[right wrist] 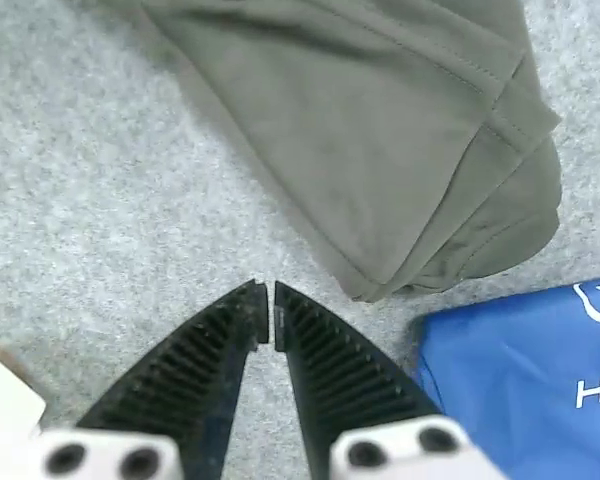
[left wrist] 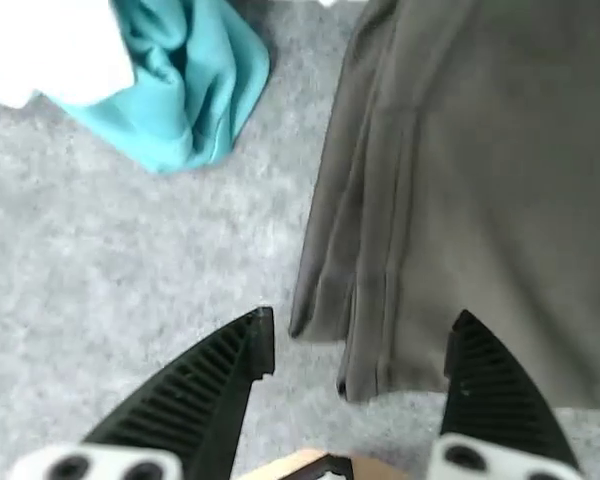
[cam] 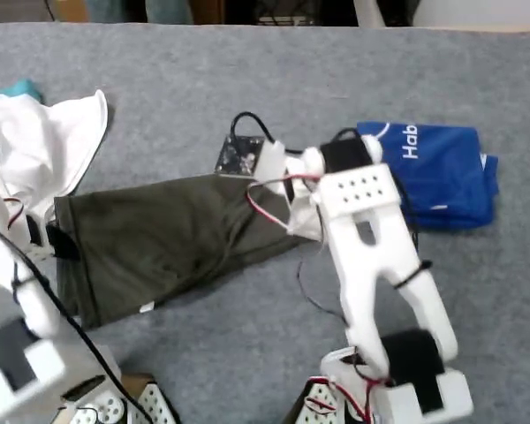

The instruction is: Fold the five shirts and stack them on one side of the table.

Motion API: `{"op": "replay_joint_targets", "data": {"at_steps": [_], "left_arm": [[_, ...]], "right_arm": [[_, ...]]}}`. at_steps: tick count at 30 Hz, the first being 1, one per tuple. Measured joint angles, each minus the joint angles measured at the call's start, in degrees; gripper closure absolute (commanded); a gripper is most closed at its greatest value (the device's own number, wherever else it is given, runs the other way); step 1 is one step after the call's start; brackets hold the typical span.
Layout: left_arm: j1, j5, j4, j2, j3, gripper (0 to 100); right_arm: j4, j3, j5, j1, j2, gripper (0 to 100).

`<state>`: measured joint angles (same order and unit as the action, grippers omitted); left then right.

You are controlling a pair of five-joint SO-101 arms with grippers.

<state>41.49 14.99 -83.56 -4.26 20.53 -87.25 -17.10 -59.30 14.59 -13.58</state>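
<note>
An olive shirt (cam: 168, 238) lies partly folded across the middle of the grey table. My left gripper (left wrist: 365, 325) is open just above the shirt's left end (left wrist: 460, 180), with the folded hem between the spread fingers (left wrist: 230, 365). My right gripper (right wrist: 271, 292) is shut and holds nothing; it hangs over bare table beside the shirt's bunched right end (right wrist: 380, 130). A folded blue shirt (cam: 437, 172) lies at the right, also seen beside the right gripper (right wrist: 530, 385). A white shirt (cam: 35, 146) is heaped at the far left over a teal one (left wrist: 185, 85).
The right arm (cam: 371, 238) stretches from the near edge up to the olive shirt's right end, close to the blue shirt. The left arm (cam: 22, 344) stands at the near left corner. Loose cables (cam: 314, 296) trail over the grey table (cam: 247, 71), which is open at the back.
</note>
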Motion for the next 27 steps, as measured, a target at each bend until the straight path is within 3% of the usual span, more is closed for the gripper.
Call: {"op": "replay_joint_targets", "data": {"at_steps": [5,10,13,18,22,27], "left_arm": [[0.0,-1.1,-2.2,13.7,-10.6,73],[-2.5,-2.1,-4.3,26.2,-18.2,85],[-4.9,-3.0,-4.8,32.0,-20.4,86],[-5.7,-7.3,-5.9,35.4,-23.2,87],[-6.1,-8.0,-5.9,36.2,-23.4,97],[-8.3,-8.0,-7.5,36.6,-24.3,97]], "right_arm": [[0.4,-4.0,0.0,0.0,-4.5,98.1],[0.4,-4.6,0.0,0.0,-5.3,98.1],[0.4,-4.6,0.0,0.0,-5.3,98.1],[0.4,-4.6,0.0,0.0,-5.3,98.1],[0.4,-4.6,0.0,0.0,-5.3,98.1],[0.4,-4.6,0.0,0.0,-5.3,98.1]]}}
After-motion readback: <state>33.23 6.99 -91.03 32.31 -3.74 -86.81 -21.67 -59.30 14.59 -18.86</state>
